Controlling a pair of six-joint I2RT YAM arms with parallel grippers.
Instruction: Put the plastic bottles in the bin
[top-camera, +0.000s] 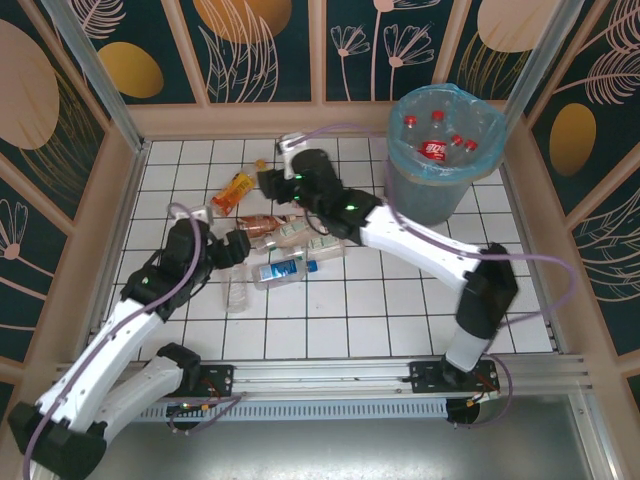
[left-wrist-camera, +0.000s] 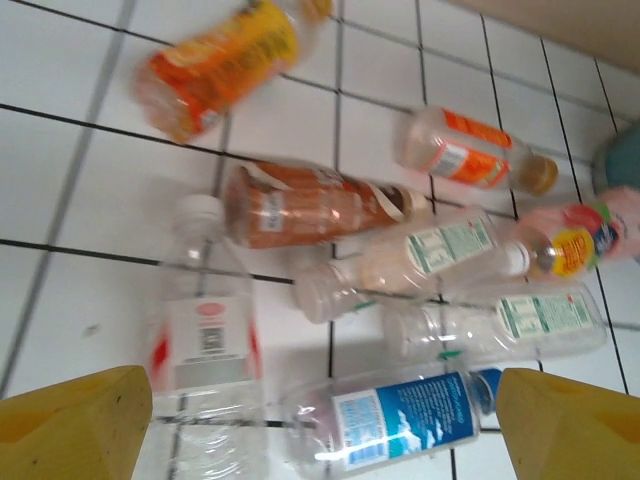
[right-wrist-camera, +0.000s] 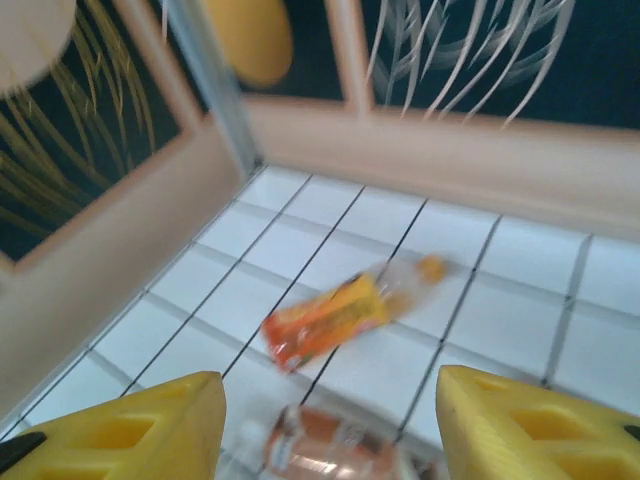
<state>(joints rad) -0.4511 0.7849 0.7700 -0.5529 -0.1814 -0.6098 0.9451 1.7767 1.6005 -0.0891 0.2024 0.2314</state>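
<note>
Several plastic bottles lie in a cluster on the white tiles. An orange one (top-camera: 233, 189) (left-wrist-camera: 215, 68) (right-wrist-camera: 330, 318) is farthest out, then a brown one (top-camera: 262, 224) (left-wrist-camera: 315, 205) (right-wrist-camera: 330, 455). A blue-labelled clear one (top-camera: 285, 270) (left-wrist-camera: 400, 415) and a red-labelled clear one (top-camera: 236, 286) (left-wrist-camera: 205, 340) lie nearest. My left gripper (top-camera: 232, 250) (left-wrist-camera: 325, 430) is open well above the tiles, to the left of the blue-labelled bottle, which is not yet between its yellow fingers (left-wrist-camera: 75, 425). My right gripper (top-camera: 268, 183) (right-wrist-camera: 330, 420) is open over the brown bottle, short of the orange one. The bin (top-camera: 430, 200) at the far right holds several red-capped bottles (top-camera: 437, 140).
A pink bottle (left-wrist-camera: 580, 235), a bottle with an orange-and-white label (left-wrist-camera: 470, 150) and two green-labelled clear ones (left-wrist-camera: 440, 255) crowd the middle of the cluster. Wooden walls (right-wrist-camera: 120, 260) border the tiled floor on the left and far side. Both arms reach in above the cluster.
</note>
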